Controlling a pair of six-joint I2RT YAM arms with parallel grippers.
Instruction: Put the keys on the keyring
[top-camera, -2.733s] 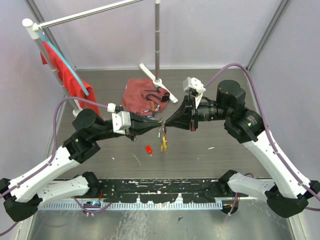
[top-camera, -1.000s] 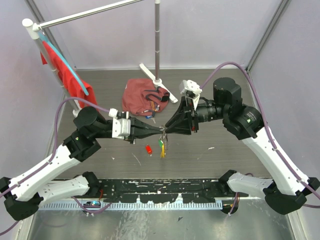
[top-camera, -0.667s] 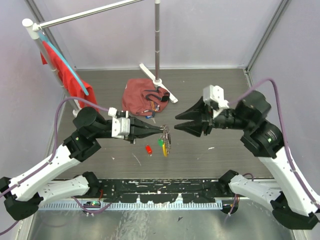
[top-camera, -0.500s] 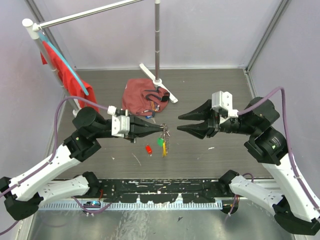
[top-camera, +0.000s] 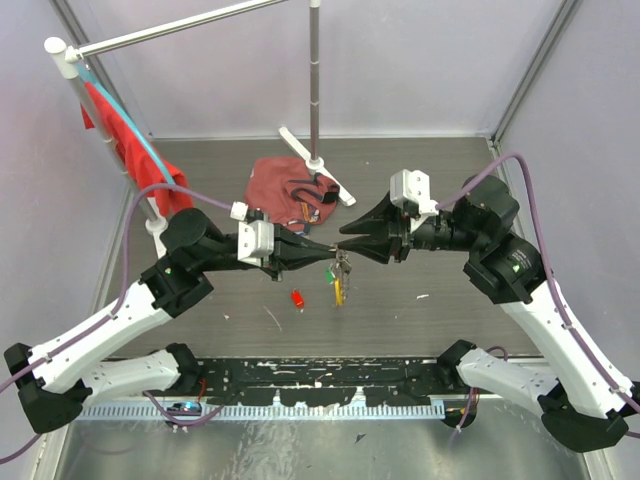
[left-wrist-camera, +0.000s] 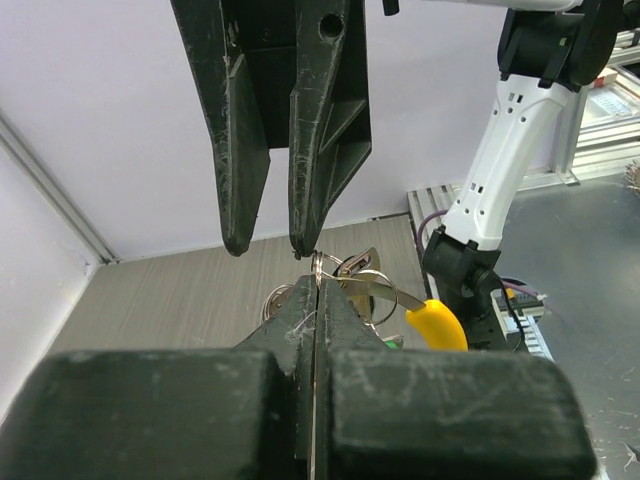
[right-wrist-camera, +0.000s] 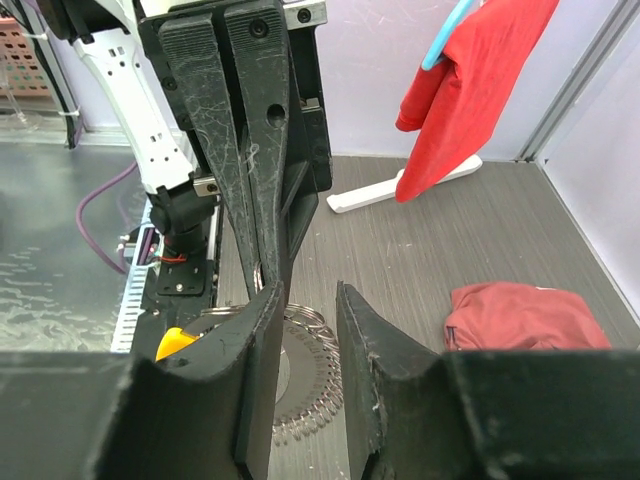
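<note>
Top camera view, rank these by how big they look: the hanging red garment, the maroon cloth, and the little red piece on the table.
Largest, too close to rank: hanging red garment and maroon cloth; the garment also hangs nearer the camera.
Smallest: little red piece.

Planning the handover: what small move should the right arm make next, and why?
Probably ease the open right gripper forward and close on the keyring: the left gripper holds it shut, keys hanging below, and the right jaws sit beside it, not gripping.
</note>
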